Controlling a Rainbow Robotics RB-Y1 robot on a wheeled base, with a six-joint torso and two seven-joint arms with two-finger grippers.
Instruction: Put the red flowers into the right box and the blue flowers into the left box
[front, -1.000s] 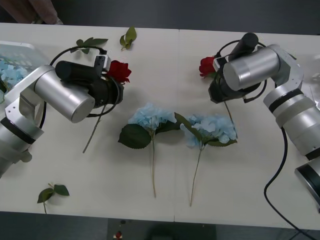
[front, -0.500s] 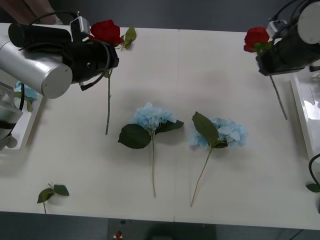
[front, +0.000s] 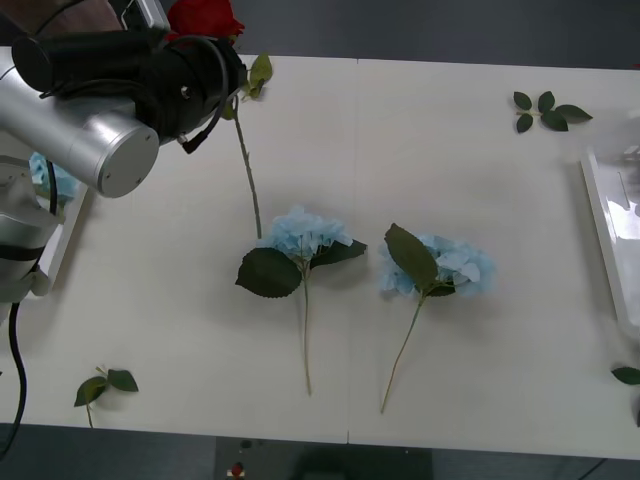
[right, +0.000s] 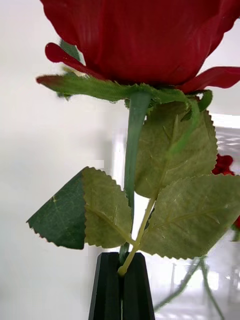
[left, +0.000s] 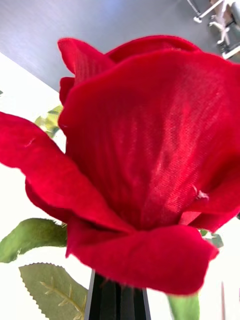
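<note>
Left tool (left: 119, 302) clamped on rose (front: 203, 17) stem just under bloom, raised at surface (front: 450, 160) 11 o'clock corner; stem hung loose. Right tool (right: 121, 287) pinched second rose (right: 140, 35) stem below leaves, above right box (front: 612, 235). Flowers looked light, floppy; grip stem, not soft petals. Blue flowers (front: 305, 235) lay centre.

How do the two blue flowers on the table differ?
The left blue flower has its big leaf below-left of the bloom and a straight stem. The right blue flower has a leaf lying across its bloom and a slanted stem. Both lie flat, untouched, blooms toward the far edge.
</note>
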